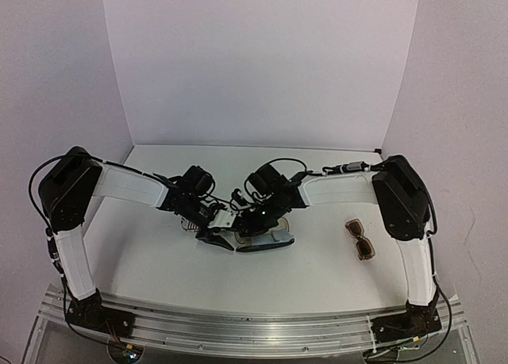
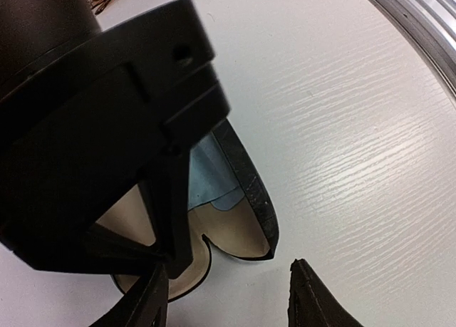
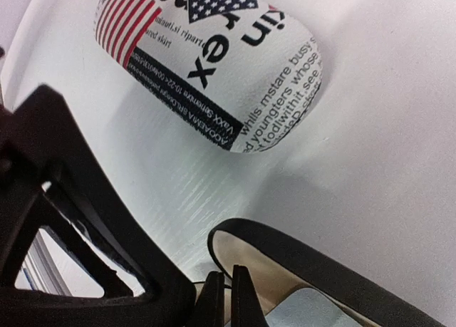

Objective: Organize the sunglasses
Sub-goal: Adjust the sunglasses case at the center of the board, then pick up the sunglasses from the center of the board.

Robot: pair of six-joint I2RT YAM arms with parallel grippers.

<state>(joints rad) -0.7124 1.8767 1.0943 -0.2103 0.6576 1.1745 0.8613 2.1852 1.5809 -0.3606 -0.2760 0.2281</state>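
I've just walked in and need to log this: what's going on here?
Both arms meet mid-table over an open black case with a blue cloth inside. The right gripper is closed at its rim; the left gripper hovers open beside it. The brown sunglasses lie apart to the right, not yet packed. A newsprint case lies nearby.

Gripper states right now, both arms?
Left gripper: open, holding nothing.
Right gripper: closed at the rim of the open black oblong case with beige lining; whether it pinches the rim cannot be told.
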